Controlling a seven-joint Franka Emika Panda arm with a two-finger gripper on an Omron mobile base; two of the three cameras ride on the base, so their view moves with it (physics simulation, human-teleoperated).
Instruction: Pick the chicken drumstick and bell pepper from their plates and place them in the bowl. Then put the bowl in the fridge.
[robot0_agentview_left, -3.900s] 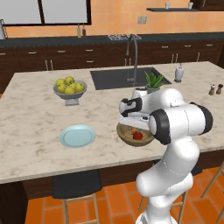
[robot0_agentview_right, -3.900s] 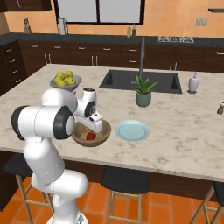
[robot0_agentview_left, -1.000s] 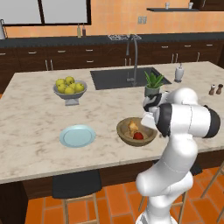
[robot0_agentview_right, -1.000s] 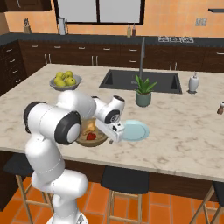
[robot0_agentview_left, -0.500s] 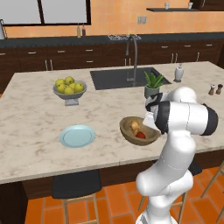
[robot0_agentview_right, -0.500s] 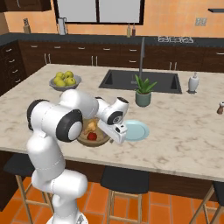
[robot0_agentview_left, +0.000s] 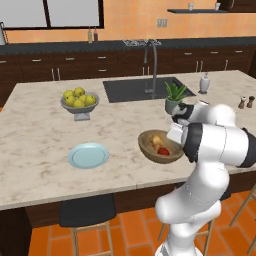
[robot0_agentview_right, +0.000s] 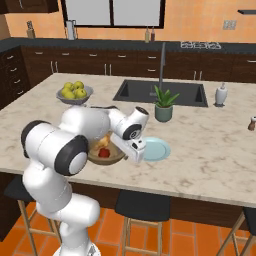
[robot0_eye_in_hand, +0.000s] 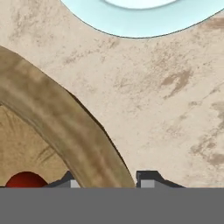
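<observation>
The bowl (robot0_agentview_left: 161, 146) is held in the gripper just above the island counter (robot0_agentview_left: 40, 135) near its front edge, with the chicken drumstick (robot0_agentview_left: 157, 140) and the bell pepper (robot0_agentview_left: 163, 150) inside it, the pepper nearer the front. One plate (robot0_agentview_left: 88, 155) lies well to its left, the other plate (robot0_agentview_right: 154, 149) just to its right. Behind the bowl stands a potted plant (robot0_agentview_right: 163, 104), and beyond that the sink (robot0_agentview_left: 142, 88). A fruit bowl (robot0_agentview_left: 79, 103) stands far left (behind the left plate)
</observation>
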